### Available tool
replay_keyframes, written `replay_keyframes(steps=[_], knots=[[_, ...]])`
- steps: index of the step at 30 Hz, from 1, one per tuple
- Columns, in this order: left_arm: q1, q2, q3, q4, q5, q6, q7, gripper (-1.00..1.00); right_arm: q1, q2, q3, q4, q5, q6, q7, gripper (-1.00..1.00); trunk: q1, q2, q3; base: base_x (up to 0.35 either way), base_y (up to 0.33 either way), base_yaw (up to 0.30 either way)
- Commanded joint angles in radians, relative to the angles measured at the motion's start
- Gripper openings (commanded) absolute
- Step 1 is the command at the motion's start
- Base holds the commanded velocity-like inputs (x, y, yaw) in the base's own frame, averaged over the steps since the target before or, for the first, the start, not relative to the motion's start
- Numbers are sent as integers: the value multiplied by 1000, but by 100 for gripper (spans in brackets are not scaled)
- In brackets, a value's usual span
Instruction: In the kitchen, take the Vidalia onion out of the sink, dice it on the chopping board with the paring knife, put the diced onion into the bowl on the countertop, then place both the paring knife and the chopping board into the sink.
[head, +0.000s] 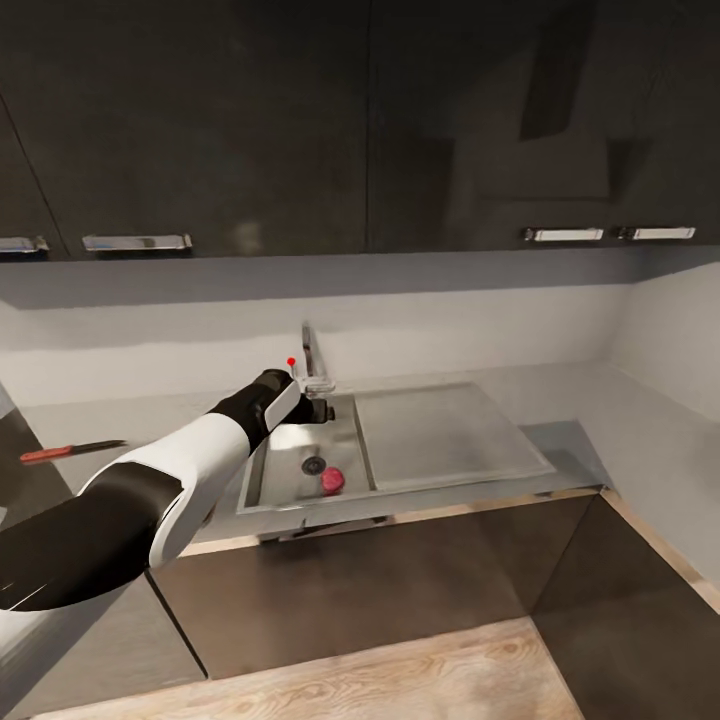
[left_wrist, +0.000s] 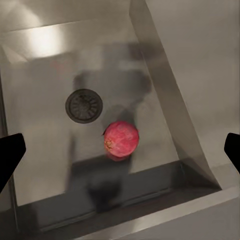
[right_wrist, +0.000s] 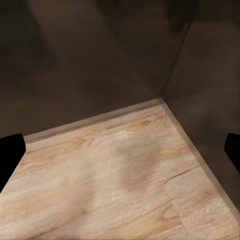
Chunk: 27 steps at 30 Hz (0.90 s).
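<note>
Grey tabletop (head: 640, 420) carrying the sink (head: 440, 440); Vidalia onion (left_wrist: 121, 139) lying in the basin beside the drain (left_wrist: 84, 105). Left end effector (left_wrist: 120, 150) hovering above, fingers spread. Right end effector (right_wrist: 120, 150) spread, facing wooden floor (right_wrist: 110, 185).

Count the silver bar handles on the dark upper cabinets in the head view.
4. Two silver bar handles at left: one cut by the picture's edge, one beside it. Two at right, side by side. More may lie outside the picture.

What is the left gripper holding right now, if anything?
Nothing. The left gripper is open above the sink, its fingertips spread wide of the Vidalia onion, which lies on the basin floor.
</note>
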Motion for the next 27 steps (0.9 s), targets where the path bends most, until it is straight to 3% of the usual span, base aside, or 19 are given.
replay_keyframes(steps=[1,17,27], knots=[[0,1,-5,0,11,4,8,100,-1,0,-2,-1,11,-1,-10,100,1,-2,-4,11,-8,0],[0,-1,-7,18,11,2,8,100,-1,0,-2,-1,11,0,-10,100,1,-2,-28,4,-4,0],[6,-1,-7,55,11,0,8,100,-1,0,-2,-1,11,0,-10,100,1,-2,-44,107,-100,0]])
